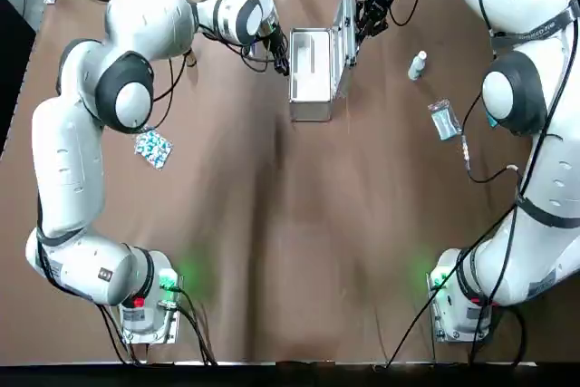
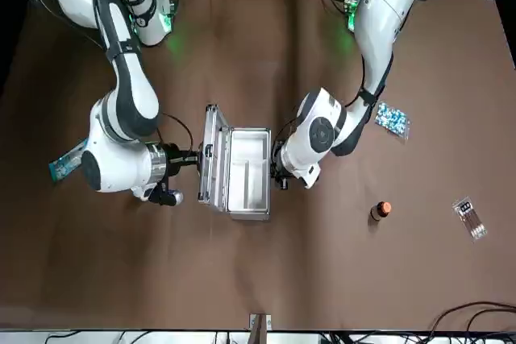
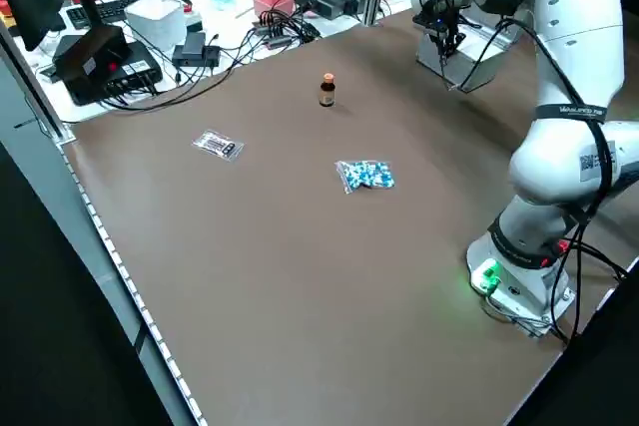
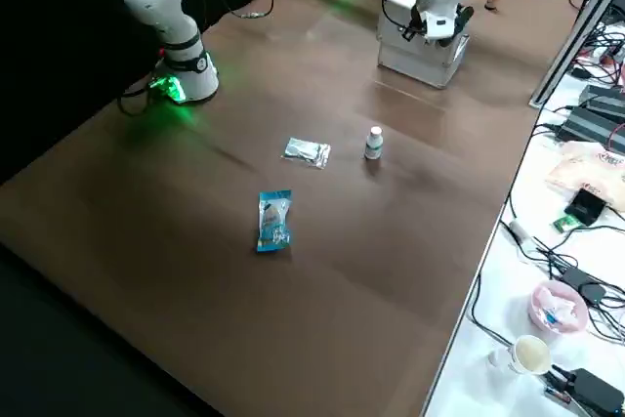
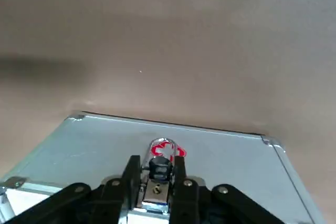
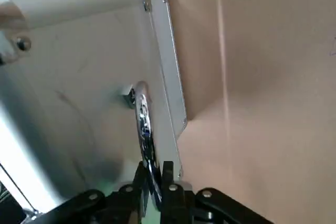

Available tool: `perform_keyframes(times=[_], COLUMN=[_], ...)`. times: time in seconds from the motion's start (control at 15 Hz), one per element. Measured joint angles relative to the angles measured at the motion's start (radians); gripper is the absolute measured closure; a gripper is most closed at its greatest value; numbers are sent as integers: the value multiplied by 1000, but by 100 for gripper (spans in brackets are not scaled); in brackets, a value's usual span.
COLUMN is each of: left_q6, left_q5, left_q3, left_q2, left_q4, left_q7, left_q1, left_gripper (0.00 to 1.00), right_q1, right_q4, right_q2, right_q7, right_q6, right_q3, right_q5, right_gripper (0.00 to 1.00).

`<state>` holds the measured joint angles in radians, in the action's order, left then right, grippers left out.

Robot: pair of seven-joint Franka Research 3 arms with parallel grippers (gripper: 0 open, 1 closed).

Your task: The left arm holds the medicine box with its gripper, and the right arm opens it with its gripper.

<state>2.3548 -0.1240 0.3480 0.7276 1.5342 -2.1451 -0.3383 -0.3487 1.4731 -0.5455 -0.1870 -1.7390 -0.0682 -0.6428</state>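
Note:
The medicine box (image 1: pixel 311 79) is a silver metal case standing open at the table's far middle, its lid (image 1: pixel 344 38) raised upright on the robot's right side. My left gripper (image 1: pixel 283 61) is at the box's left wall. In the left wrist view it (image 5: pixel 157 174) is shut on the latch (image 5: pixel 158 167) beside a red cross mark. My right gripper (image 1: pixel 365 23) is behind the lid. In the right wrist view it (image 6: pixel 153 174) is shut on the lid's chrome handle (image 6: pixel 143 124). The front view shows the white inside of the box (image 2: pixel 246 168).
A blue pill pack (image 1: pixel 152 148) lies left of the box. A small white bottle (image 1: pixel 417 65) and a clear sachet (image 1: pixel 444 120) lie to its right. A brown bottle (image 2: pixel 380 211) and a small packet (image 2: pixel 469 217) sit on the far side. Cables crowd the far edge.

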Motion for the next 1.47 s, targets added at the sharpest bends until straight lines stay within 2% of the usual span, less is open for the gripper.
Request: perform_keyframes(times=[0.07,0.13,0.27,0.53,0.6,0.67,1.13,1.47], left_q6=[0,1,1,1,1,1,1,1], left_q5=[0,0,0,0,0,0,0,0], left_q3=[0,0,0,0,0,0,0,0], left_q2=[0,0,0,0,0,0,0,-1], left_q4=[0,0,1,1,1,1,1,1], left_q7=[0,-1,-2,-2,-2,-2,-4,-4], left_q1=[0,0,0,0,0,0,0,0], left_gripper=[70,70,70,70,70,70,70,70], right_q1=[0,0,1,10,15,21,109,231], right_q4=[1,3,3,3,0,-3,-32,-148], right_q2=[0,-6,-31,-42,-42,-42,-42,-40], right_q7=[-3,-19,-25,-26,-28,-28,7,87], right_q6=[-1,-38,-98,-83,-86,-85,37,248], right_q3=[0,0,-2,-5,-6,-6,-7,-11], right_q5=[0,0,0,0,0,0,0,3], right_gripper=[86,81,61,22,7,2,2,2])
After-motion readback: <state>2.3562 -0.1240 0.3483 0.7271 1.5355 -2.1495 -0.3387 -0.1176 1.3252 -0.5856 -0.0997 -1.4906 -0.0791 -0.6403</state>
